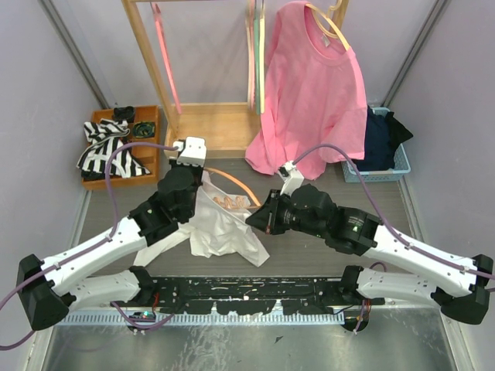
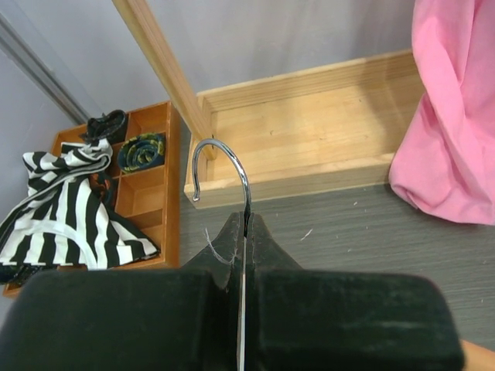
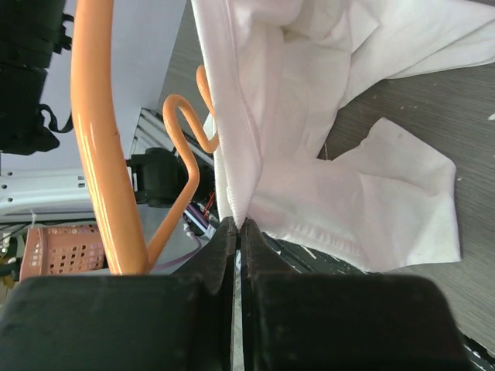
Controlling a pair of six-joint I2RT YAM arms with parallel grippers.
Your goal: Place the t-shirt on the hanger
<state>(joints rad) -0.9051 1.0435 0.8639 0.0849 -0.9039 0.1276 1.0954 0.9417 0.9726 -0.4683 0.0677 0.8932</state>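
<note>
Pinching the silver hook of the orange hanger between my left fingers, I have them shut tight on the wire, with the hook's curve standing clear above the tips. My right fingers are closed on a folded edge of the white t-shirt. The t-shirt hangs bunched between my two arms at the middle of the tabletop, its lower part spread toward the near edge. The hanger's orange shoulder shows beside the cloth, partly hidden by it. At the far edge a pink t-shirt hangs on a wooden rack. A striped cloth lies in a tray at the far left corner.
</note>
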